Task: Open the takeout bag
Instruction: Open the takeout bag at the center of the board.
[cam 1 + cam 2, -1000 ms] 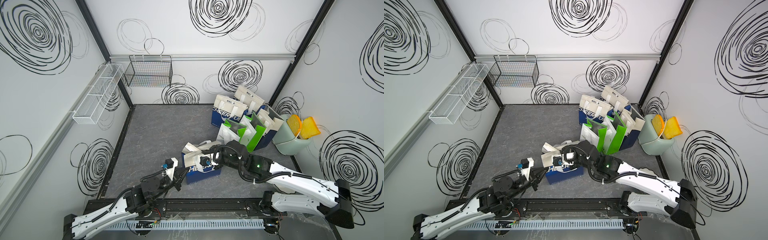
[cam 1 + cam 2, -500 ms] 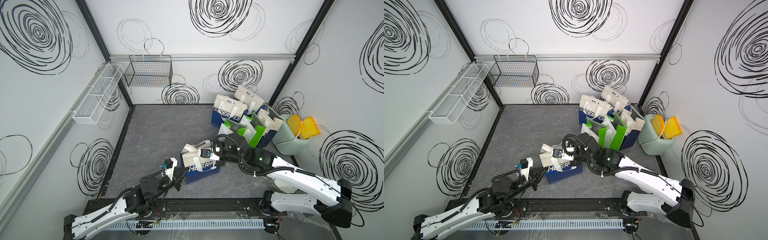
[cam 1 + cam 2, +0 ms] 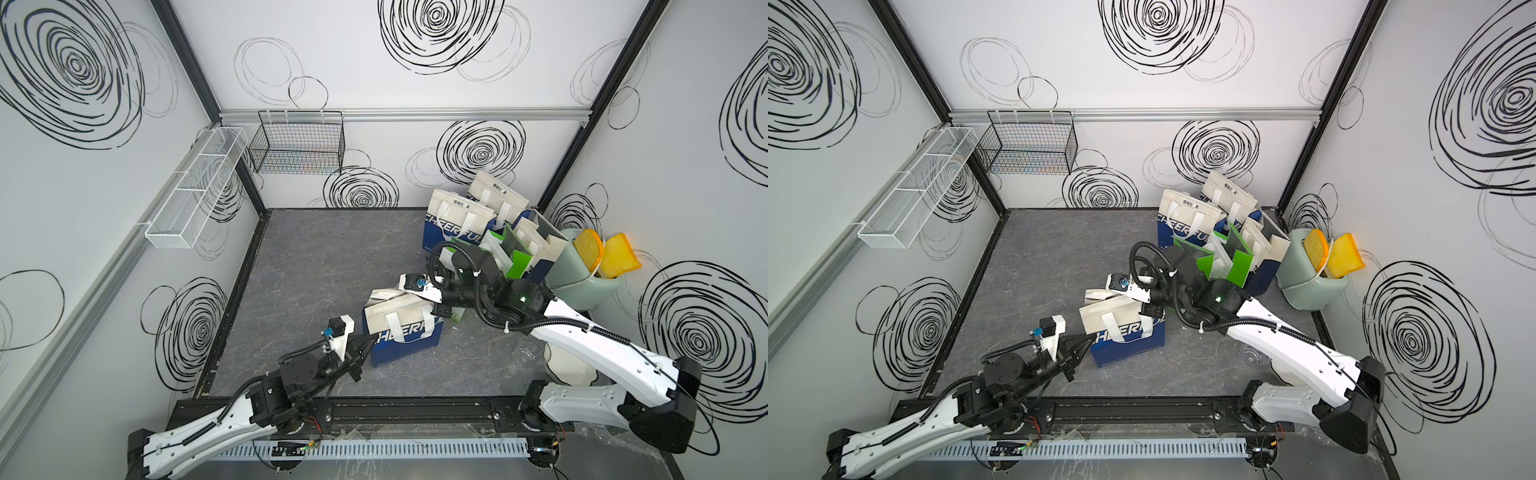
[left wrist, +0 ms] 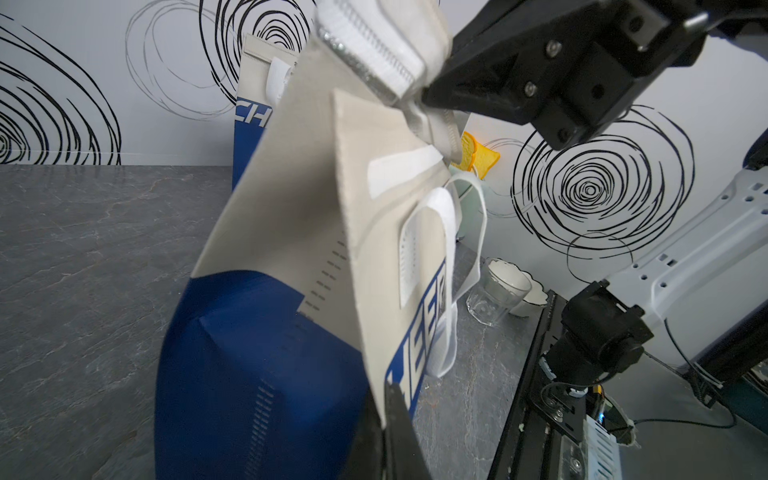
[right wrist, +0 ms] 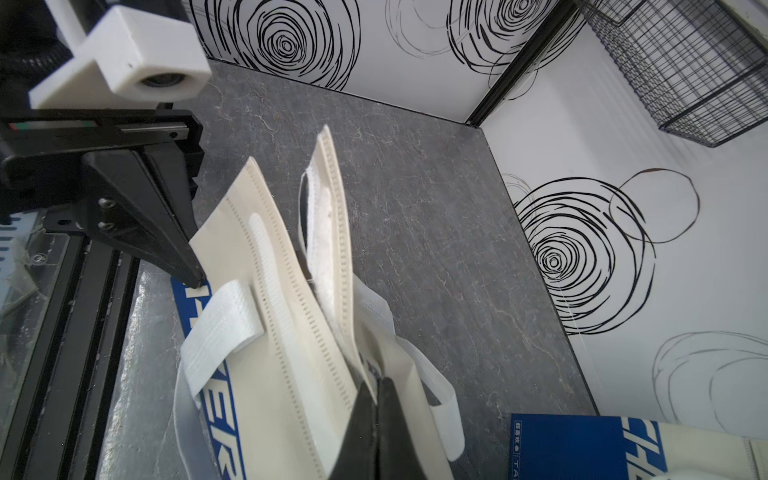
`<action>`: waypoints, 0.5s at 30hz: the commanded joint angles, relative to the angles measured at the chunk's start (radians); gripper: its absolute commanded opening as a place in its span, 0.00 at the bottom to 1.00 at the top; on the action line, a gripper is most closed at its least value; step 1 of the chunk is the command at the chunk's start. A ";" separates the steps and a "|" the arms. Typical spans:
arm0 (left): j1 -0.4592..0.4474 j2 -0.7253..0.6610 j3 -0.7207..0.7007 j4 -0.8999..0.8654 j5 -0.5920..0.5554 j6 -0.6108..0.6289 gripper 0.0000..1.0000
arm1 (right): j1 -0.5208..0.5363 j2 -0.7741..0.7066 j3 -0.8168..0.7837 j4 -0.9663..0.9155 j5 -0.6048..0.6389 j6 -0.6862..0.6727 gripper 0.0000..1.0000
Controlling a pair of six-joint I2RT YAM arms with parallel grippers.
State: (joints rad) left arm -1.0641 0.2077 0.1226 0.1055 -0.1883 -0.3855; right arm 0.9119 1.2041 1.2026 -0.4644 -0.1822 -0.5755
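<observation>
The takeout bag [image 3: 405, 338] [image 3: 1129, 336] is blue below and cream on top, with white strap handles, and stands near the front middle of the floor. My left gripper [image 3: 373, 338] [image 3: 1090, 338] [image 4: 388, 386] is shut on the bag's front panel at its near left edge. My right gripper [image 3: 437, 311] [image 3: 1144, 309] [image 5: 376, 382] is shut on a cream top flap at the bag's right end. In the right wrist view the bag [image 5: 286, 365] has its two cream flaps, lined with white fastening strips, standing apart, and the left gripper [image 5: 197, 282] pinches its corner.
Several more blue-and-cream and green bags [image 3: 457, 224] crowd the back right corner. Beside them is a pale green bin [image 3: 582, 286] holding yellow toast shapes. A clear glass [image 3: 525, 353] and a white bowl [image 3: 569, 370] sit at the front right. Wire baskets [image 3: 299, 145] hang on the walls.
My right gripper has risen and drawn back toward the rear right with the flap in it, and the bag's top flaps have parted. The left gripper has kept its hold and place.
</observation>
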 commanded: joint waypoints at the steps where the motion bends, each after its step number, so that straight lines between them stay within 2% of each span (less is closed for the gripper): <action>1: -0.005 -0.005 0.003 -0.057 -0.014 -0.003 0.00 | -0.019 -0.021 0.078 0.074 0.057 -0.042 0.00; 6: -0.008 -0.007 0.002 -0.056 -0.016 -0.002 0.00 | -0.011 -0.031 0.074 0.086 0.061 -0.088 0.00; 15: -0.008 -0.005 0.002 -0.058 -0.020 0.000 0.00 | 0.044 -0.029 0.081 0.083 0.155 -0.192 0.00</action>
State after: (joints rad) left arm -1.0668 0.2073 0.1226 0.1040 -0.1963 -0.3855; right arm 0.9493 1.2091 1.2160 -0.4786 -0.1040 -0.7074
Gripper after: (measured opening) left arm 0.060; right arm 0.045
